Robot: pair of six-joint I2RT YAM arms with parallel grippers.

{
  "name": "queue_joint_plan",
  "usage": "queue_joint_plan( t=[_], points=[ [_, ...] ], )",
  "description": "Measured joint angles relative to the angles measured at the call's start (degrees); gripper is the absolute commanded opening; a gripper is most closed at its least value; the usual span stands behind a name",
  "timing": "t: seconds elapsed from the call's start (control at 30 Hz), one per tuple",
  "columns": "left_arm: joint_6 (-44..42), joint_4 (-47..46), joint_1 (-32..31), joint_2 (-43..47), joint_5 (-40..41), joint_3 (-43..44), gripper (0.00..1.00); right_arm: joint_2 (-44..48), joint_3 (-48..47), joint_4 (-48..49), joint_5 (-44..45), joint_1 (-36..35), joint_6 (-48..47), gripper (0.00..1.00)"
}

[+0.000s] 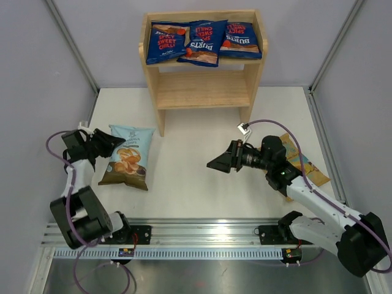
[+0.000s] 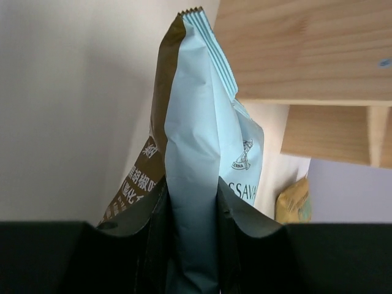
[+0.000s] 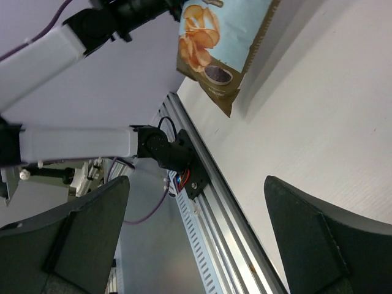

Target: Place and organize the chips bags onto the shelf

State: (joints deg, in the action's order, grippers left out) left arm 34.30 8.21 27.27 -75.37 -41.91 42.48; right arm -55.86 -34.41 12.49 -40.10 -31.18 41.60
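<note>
Pale blue-white chips bag point(image 1: 127, 156), on the left of the table point(image 1: 196, 135) near the shelf point(image 1: 202, 89), looks light, crinkly and crushable, so keep your left gripper point(image 1: 115, 144), pinched on its side edge, off the puffed middle; your right gripper point(image 1: 215, 163) gapes empty.

Bright, even light. Pale blue crinkly chips bag point(image 3: 220, 43) casts a soft shadow on white worktop point(image 3: 331, 122); close-up black left fingers point(image 2: 251, 220) blurred.
</note>
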Motion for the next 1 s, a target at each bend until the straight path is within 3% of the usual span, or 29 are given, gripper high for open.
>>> queue_joint_plan(
  t=[0.23, 0.47, 0.67, 1.0],
  points=[
    [14.7, -6.1, -0.3, 18.8, 4.5, -8.6, 0.12, -14.9, -0.1, 13.3, 7.1, -10.5, 5.4, 0.99],
    [31.3, -9.3, -0.3, 32.3, 5.1, -13.4, 0.16, -28.7, -3.2, 28.0, 14.4, -21.1, 5.1, 1.00],
    [44.4, -11.9, -0.3, 36.6, 3.0, -15.9, 0.14, -35.5, -7.3, 37.7, 17.6, -25.7, 3.7, 0.99],
    [56.4, -20.3, -4.0, 37.6, 0.7, -18.9, 0.10, -40.9, -12.4, 37.8, 24.7, -30.6, 0.7, 0.92]
  ],
)
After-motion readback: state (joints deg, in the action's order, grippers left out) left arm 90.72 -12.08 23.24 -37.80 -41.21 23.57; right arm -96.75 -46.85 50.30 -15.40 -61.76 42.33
